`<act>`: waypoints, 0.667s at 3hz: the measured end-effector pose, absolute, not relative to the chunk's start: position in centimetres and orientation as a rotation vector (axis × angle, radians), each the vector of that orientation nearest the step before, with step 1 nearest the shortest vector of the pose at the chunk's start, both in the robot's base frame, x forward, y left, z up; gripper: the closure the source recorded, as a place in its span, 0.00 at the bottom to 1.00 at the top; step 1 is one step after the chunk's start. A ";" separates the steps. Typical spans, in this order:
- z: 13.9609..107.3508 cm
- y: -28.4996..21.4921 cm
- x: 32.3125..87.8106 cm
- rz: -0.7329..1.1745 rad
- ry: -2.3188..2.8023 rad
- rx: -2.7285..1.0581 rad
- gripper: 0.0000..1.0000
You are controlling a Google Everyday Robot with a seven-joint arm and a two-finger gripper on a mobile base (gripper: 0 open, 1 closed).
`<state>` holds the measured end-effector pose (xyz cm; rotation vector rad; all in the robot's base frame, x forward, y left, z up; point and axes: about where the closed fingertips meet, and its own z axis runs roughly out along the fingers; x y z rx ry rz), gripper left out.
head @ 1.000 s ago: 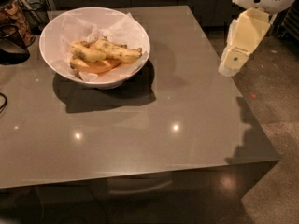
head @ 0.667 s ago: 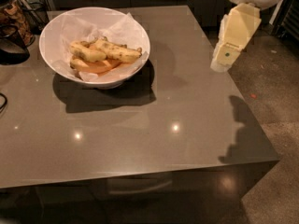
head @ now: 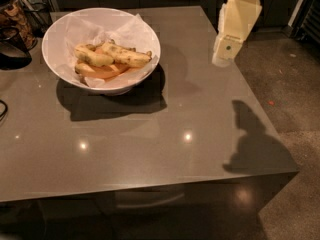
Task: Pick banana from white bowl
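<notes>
We count one bowl [head: 60,34] on the table [head: 175,154], holding at least three bananas: the spotted banana [head: 127,57] beside the plump banana [head: 92,56], both over another banana [head: 102,72]. Our one gripper [head: 223,57] hangs well to their right, empty; its width we cannot tell.

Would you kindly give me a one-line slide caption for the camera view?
Claw hangs near the table's right edge, well clear of the white bowl holding the speckled banana.

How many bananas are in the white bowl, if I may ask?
At least 3. The banana, long and speckled, lies right of centre in the white bowl; a shorter banana lies at its left end. At least one more lies beneath. The gripper hangs near the right edge of the table.
</notes>
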<state>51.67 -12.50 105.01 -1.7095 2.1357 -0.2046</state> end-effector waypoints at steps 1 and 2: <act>105.8 -11.3 52.5 -0.177 2.084 -1.703 0.00; 106.5 -9.9 53.9 -0.144 2.057 -1.718 0.00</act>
